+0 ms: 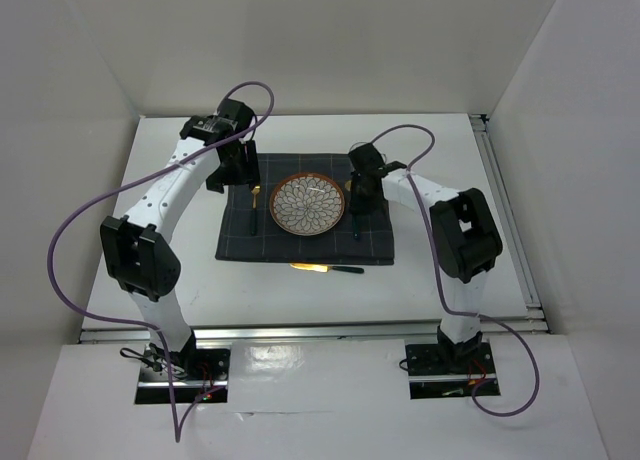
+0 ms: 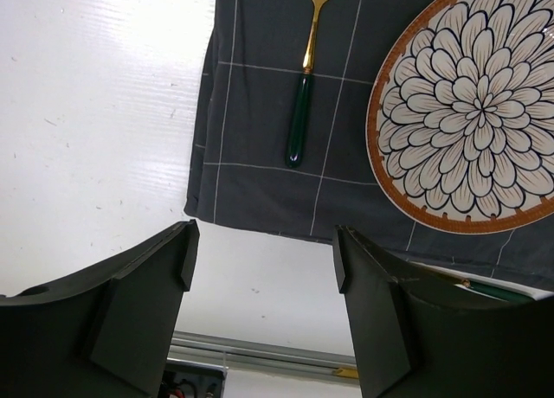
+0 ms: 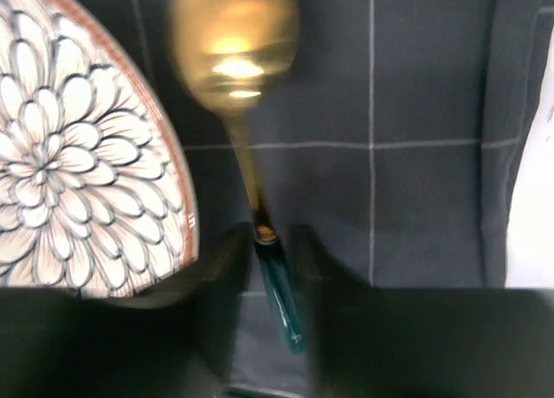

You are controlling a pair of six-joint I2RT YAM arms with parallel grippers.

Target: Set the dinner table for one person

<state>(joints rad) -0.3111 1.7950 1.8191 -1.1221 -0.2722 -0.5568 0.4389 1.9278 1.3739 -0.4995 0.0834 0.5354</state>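
Seen from above, the two arm bases sit nearest me at the edge of the dinner table (image 1: 300,300). It is a large plain white top that fills the middle of the view and carries everything else. A knife (image 1: 327,268) lies on the bare white surface, just in front of the near edge of a dark grey checked placemat (image 1: 300,245). A round plate (image 1: 309,203) with a flower pattern and a brown rim rests at the middle of the placemat.

To the left of the plate, a fork (image 2: 305,73) lies on the placemat with its gold tines pointing away from me and its dark green handle toward me. It does not touch the plate.

To the right of the plate, my right gripper (image 3: 270,242) reaches down over the placemat. Its fingers are opening around the dark green handle of a gold spoon (image 3: 247,164), whose blurred bowl sits just beside the plate's rim.

Farther off, my left gripper (image 2: 264,251) hangs over the far left part of the placemat. Its fingers are spread wide and hold nothing.
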